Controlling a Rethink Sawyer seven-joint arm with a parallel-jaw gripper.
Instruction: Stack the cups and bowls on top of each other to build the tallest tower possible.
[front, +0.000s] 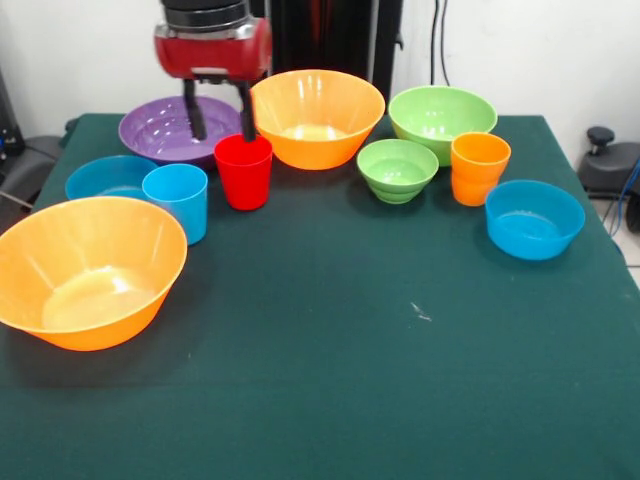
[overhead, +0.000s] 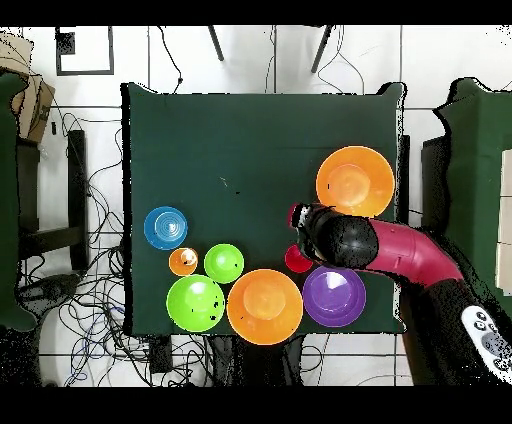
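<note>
- Gripper (front: 221, 128) hangs in front of the red cup (front: 244, 171), high above the table, spread fairly wide, two black fingers (front: 194, 112) well apart.
- One finger overlaps the red cup's rim in the front view, but is well above it and not touching; the other stands clear of the cup, seen against the purple bowl (front: 165, 128). Nothing clamped between them.
- Red cup upright on the green tablecloth (front: 350, 350), not stacked on anything, mouth up.
- Around the red cup, in the front view: purple bowl just behind and to the left; large orange bowl (front: 317, 117) just behind and to the right, near touching; light blue cup (front: 176, 201) near, left and slightly in front; small blue bowl (front: 108, 176) beyond that cup, further left.
- Second large orange bowl (front: 90, 270) well in front and to the left of the red cup.
- Right of the red cup, well apart: small green bowl (front: 397, 169), large green bowl (front: 442, 120) behind it, orange cup (front: 479, 167) upright, another small blue bowl (front: 534, 219) furthest off.
- All bowls mouth up, each on the cloth, none nested.
- In the overhead view, red arm (overhead: 400, 250) leaves most of the red cup (overhead: 297, 260) visible.
</note>
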